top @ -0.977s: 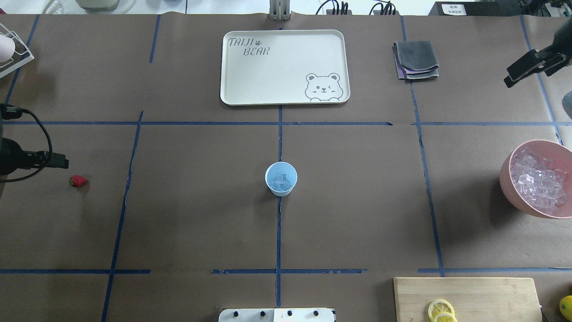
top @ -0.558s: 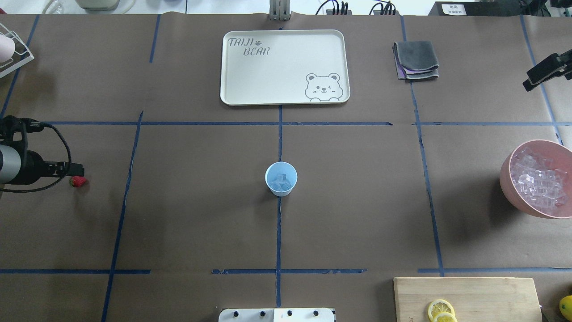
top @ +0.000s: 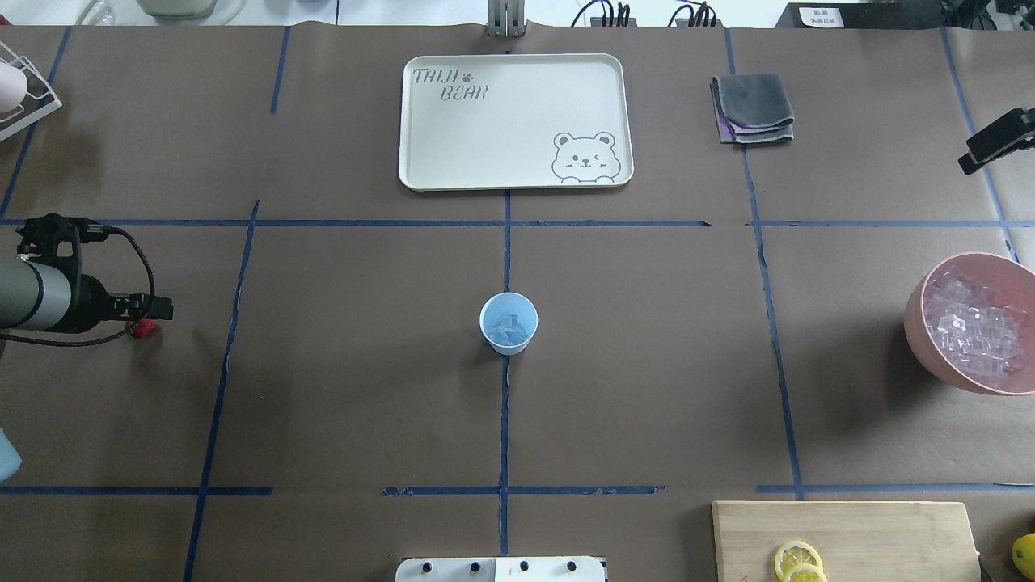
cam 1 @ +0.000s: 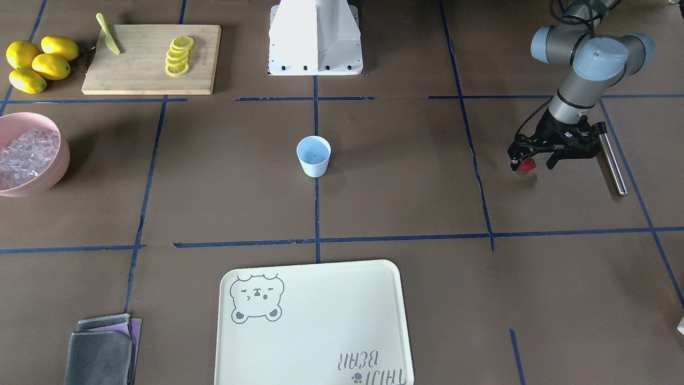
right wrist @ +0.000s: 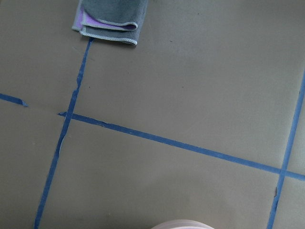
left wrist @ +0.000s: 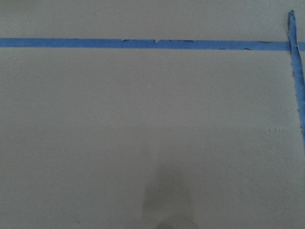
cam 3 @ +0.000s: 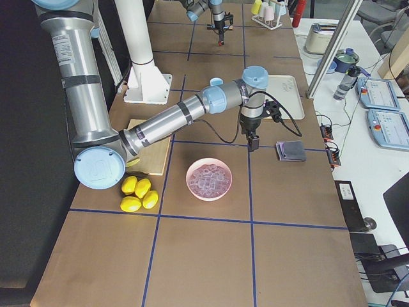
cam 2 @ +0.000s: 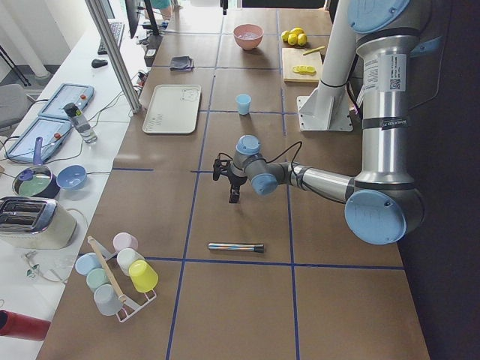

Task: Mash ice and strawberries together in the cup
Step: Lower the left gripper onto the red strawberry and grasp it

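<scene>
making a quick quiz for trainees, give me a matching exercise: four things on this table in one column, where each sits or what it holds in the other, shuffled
Things:
1 cup
2 strawberry
3 pink bowl
4 lemon slices

Places or states:
a on the cutting board
b between the open fingers of the left gripper
c full of ice
d mid-table, a few cubes inside

Pairs: 1-d, 2-b, 3-c, 4-a
</scene>
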Controlling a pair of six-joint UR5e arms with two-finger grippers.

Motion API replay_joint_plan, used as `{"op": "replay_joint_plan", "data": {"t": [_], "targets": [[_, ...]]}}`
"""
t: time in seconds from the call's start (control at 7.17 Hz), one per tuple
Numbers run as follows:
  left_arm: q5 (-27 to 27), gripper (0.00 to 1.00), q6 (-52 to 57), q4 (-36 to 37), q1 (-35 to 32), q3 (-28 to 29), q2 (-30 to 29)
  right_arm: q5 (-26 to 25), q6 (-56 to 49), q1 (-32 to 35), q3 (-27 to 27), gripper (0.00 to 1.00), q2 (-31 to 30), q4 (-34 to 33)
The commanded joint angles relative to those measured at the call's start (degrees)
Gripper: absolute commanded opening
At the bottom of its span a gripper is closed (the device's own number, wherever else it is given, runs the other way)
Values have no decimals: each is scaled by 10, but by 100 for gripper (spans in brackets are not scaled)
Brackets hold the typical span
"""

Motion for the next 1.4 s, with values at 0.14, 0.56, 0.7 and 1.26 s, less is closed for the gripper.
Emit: {"op": "replay_joint_plan", "data": {"t": [0.14,0.56,0.7,1.26], "targets": [[-4,99,-3,0,2,1,9,-1,1,0,-1,99,-3,1],[-5,87,-16,0,7,0,9,0,1,0,-1,99,-5,2],[-5,84,-25,0,8,0,9,0,0,0,-1,99,-5,1],[-5,41,-31,0,11,-7,11,12,0,0,0,99,-4,1]]}}
